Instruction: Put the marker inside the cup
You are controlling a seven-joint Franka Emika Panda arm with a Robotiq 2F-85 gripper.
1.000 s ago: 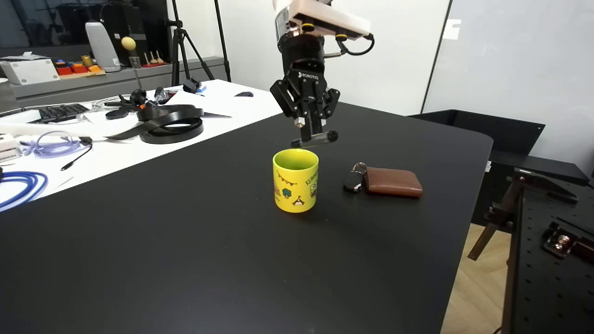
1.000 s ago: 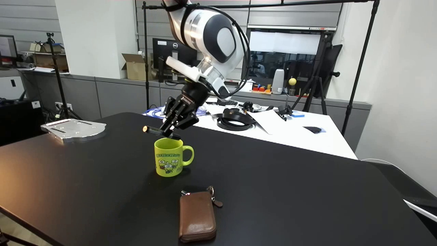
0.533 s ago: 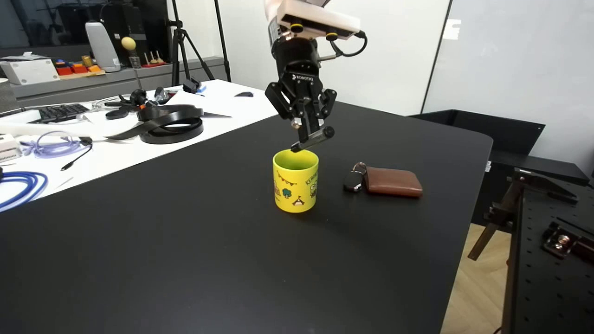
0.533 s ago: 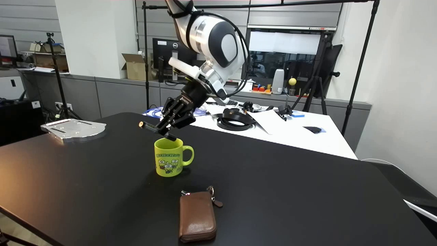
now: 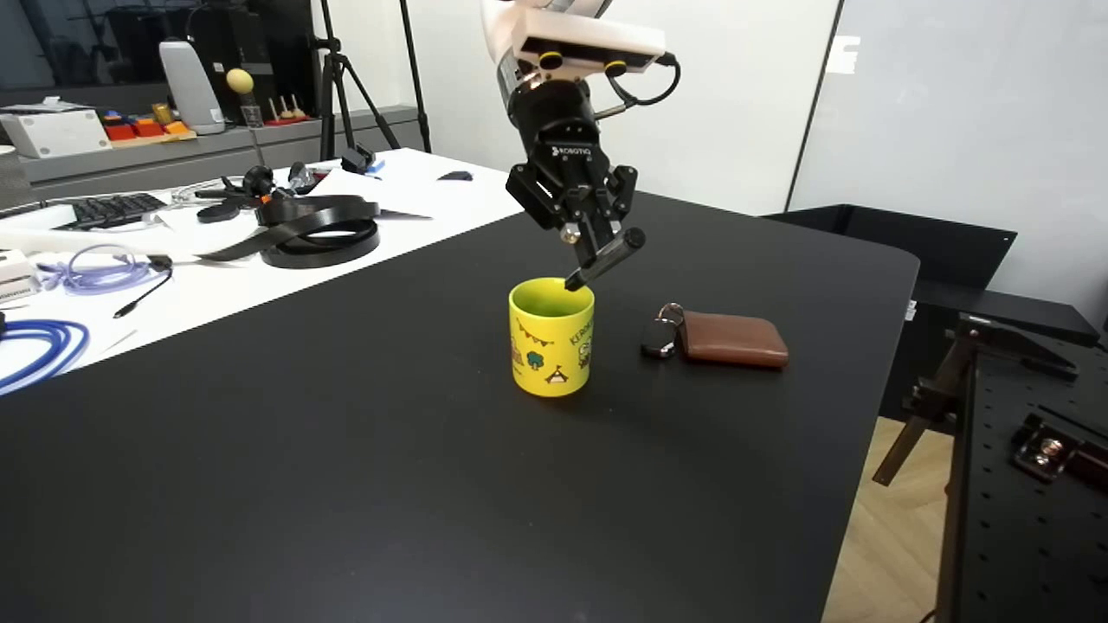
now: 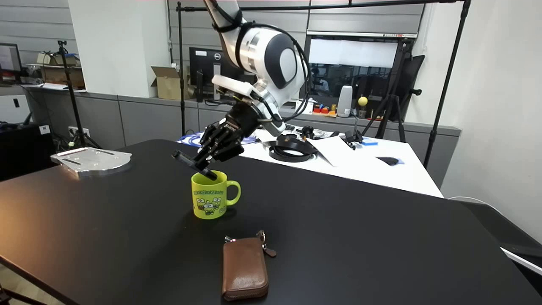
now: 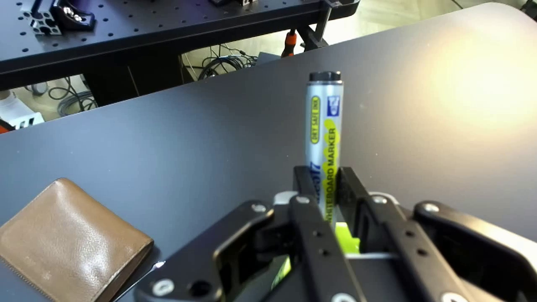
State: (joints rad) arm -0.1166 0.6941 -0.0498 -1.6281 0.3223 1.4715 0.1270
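The yellow cup [image 5: 552, 350] stands upright on the black table and also shows in an exterior view [image 6: 209, 199]. My gripper [image 5: 597, 258] is shut on the marker [image 5: 620, 249], also visible in an exterior view [image 6: 184, 159]. The marker is tilted, its lower end overlapping the cup's rim in both exterior views; I cannot tell whether it touches or dips inside. In the wrist view my gripper [image 7: 323, 174] grips the marker [image 7: 325, 113], whose light body has a yellow label and black end. Only slivers of the cup [image 7: 346, 241] show behind the fingers.
A brown wallet [image 5: 734, 339] with a dark key piece [image 5: 660, 337] lies beside the cup; it shows in the wrist view [image 7: 71, 247]. A metal plate [image 6: 91, 161] lies at the table's far edge. A white table [image 5: 415, 186] with cables and a black strap adjoins.
The marker has tilted more steeply with my gripper, and its lower end has come down to the cup's rim. The cup and wallet have not moved.
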